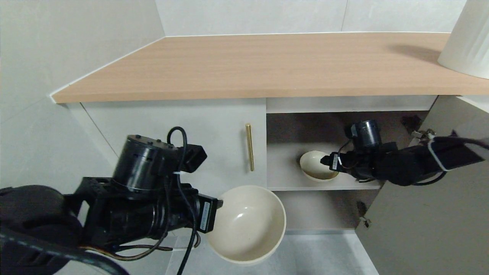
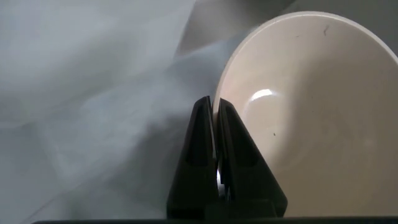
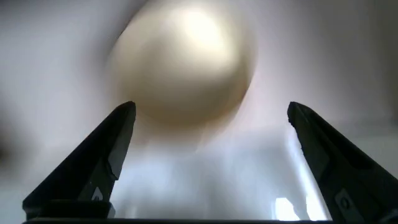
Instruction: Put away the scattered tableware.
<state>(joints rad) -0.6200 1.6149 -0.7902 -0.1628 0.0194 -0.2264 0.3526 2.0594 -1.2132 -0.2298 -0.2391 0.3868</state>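
Observation:
A large cream bowl (image 1: 248, 225) hangs in front of the cabinet below the counter, its rim pinched by my left gripper (image 1: 218, 204). In the left wrist view the two fingers (image 2: 205, 137) are shut on the rim of that bowl (image 2: 311, 112). A smaller cream bowl (image 1: 318, 166) rests on the shelf (image 1: 290, 168) inside the open cabinet. My right gripper (image 1: 324, 160) sits just to the right of it, inside the cabinet. In the right wrist view its fingers (image 3: 115, 149) are spread wide, with the small bowl (image 3: 183, 62) ahead of them and apart.
The wooden countertop (image 1: 248, 65) runs above the cabinet, with a white ribbed container (image 1: 468, 38) at its right end. The left cabinet door (image 1: 172, 130) is closed and has a brass handle (image 1: 249, 147). The right door (image 1: 428, 198) stands open next to my right arm.

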